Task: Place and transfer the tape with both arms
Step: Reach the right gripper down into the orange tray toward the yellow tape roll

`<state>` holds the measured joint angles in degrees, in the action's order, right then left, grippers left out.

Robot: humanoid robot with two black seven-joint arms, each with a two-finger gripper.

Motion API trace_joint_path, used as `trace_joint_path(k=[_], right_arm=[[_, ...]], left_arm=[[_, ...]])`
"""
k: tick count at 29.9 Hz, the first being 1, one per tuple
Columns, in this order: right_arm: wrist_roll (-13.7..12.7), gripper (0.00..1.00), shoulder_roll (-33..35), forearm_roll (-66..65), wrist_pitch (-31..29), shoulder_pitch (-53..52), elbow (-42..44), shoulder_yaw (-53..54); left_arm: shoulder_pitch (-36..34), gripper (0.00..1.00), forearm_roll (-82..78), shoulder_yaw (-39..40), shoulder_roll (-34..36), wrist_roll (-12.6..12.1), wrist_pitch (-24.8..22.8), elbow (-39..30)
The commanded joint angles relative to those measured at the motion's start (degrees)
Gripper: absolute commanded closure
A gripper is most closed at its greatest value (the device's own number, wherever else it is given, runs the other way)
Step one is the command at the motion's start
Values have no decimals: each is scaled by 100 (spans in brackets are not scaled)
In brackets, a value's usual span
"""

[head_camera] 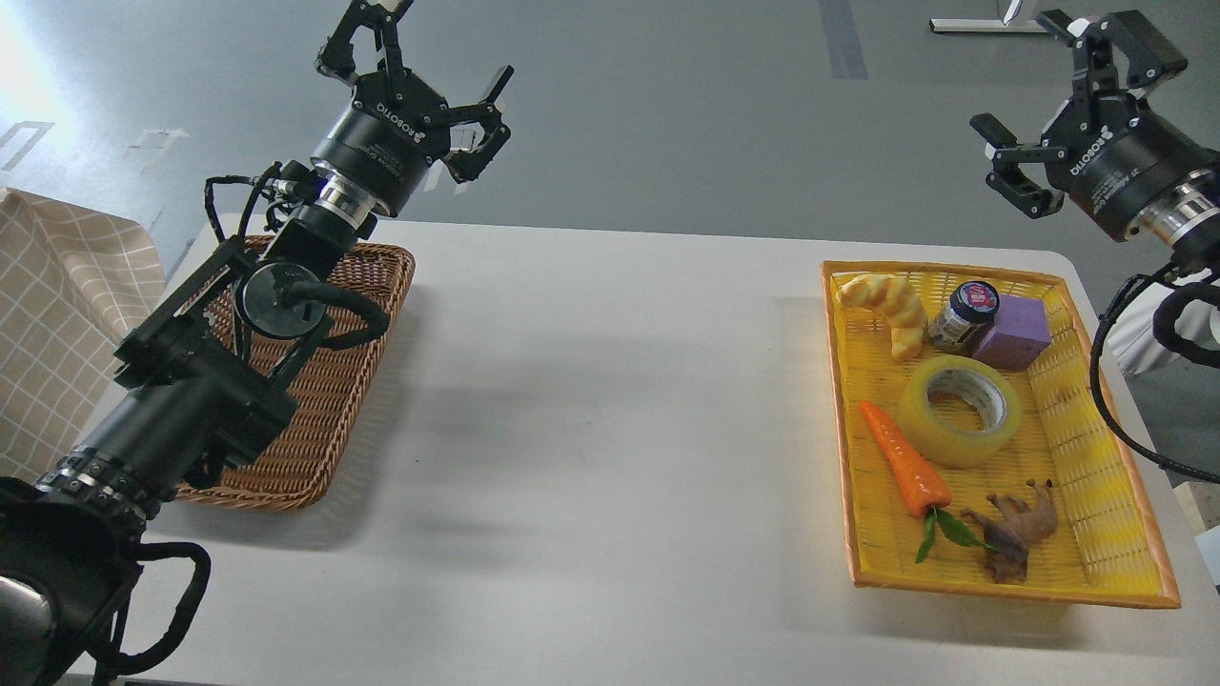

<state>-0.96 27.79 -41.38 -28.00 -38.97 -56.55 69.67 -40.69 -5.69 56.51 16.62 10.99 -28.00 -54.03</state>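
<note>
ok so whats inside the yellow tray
Tape, carrot, bread, jar, purple block and toy animal lie in the tray. Beneath them is hidden.

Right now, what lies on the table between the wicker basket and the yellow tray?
Nothing: in the head view the white table is bare between the wicker basket and the yellow tray holding the tape.

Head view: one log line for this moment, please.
tape: flat in yellow tray | left gripper: open, raised, empty | right gripper: open, raised, empty
</note>
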Motion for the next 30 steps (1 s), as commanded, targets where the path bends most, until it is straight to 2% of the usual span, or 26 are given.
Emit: trace_joint_path(k=[1, 5, 10, 17, 25, 30], right_arm=[[-44, 0, 166, -1037, 0, -181, -67, -243], [-88, 0, 428, -2564, 0, -251, -102, -629], [-106, 0, 832, -3603, 0, -295, -259, -1402], [-141, 0, 1553, -4974, 0, -33, -1453, -1817], [-176, 0, 1818, -5933, 0, 495, -2184, -1861], [-176, 2, 1766, -6627, 0, 767, -2202, -1870]], left_arm=[[-1, 2, -2, 0, 17, 0, 0, -2], [-1, 2, -2, 9, 43, 0, 0, 7], [-9, 2, -11, 9, 17, 9, 0, 7], [-27, 2, -11, 9, 17, 9, 0, 7], [-27, 2, -11, 9, 52, 9, 0, 7], [-27, 2, -11, 9, 61, 9, 0, 7]])
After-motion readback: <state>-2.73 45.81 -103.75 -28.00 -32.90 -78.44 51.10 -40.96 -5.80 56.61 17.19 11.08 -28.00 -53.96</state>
